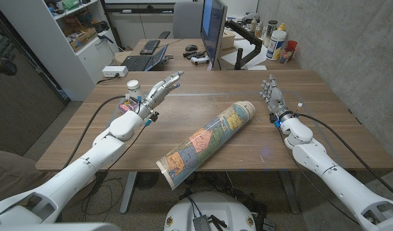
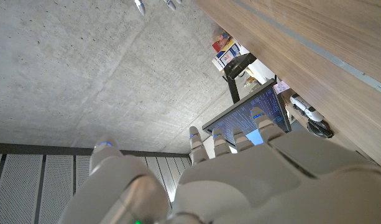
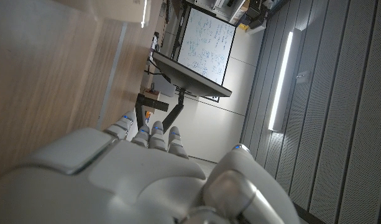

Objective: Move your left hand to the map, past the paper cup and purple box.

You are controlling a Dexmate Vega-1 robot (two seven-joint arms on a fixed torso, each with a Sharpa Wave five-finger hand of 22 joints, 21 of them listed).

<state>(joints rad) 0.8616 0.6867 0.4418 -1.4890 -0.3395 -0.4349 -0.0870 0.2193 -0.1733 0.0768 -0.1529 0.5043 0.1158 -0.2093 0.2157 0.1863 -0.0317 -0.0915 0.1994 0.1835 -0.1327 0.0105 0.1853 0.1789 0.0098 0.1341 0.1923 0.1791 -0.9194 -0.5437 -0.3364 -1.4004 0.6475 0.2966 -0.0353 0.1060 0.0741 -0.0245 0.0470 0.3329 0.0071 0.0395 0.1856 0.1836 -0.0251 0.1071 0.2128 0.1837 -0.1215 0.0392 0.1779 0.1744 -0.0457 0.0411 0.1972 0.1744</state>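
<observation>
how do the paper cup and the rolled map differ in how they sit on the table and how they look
The paper cup stands upright near the table's left edge; the map, rolled into a tube, lies on its side across the middle. The cup is plain white; the map is printed in many colours. The cup is far smaller than the map. The left hand is beside the cup, well apart from the map. Both rest on the wooden table.

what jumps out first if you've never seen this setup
The rolled-up map lies slantwise across the middle of the wooden table, its colours standing out. The left hand hangs open over the table's left part, just beside a paper cup and a purple box; the right hand is held level and open, fingers forward.
</observation>
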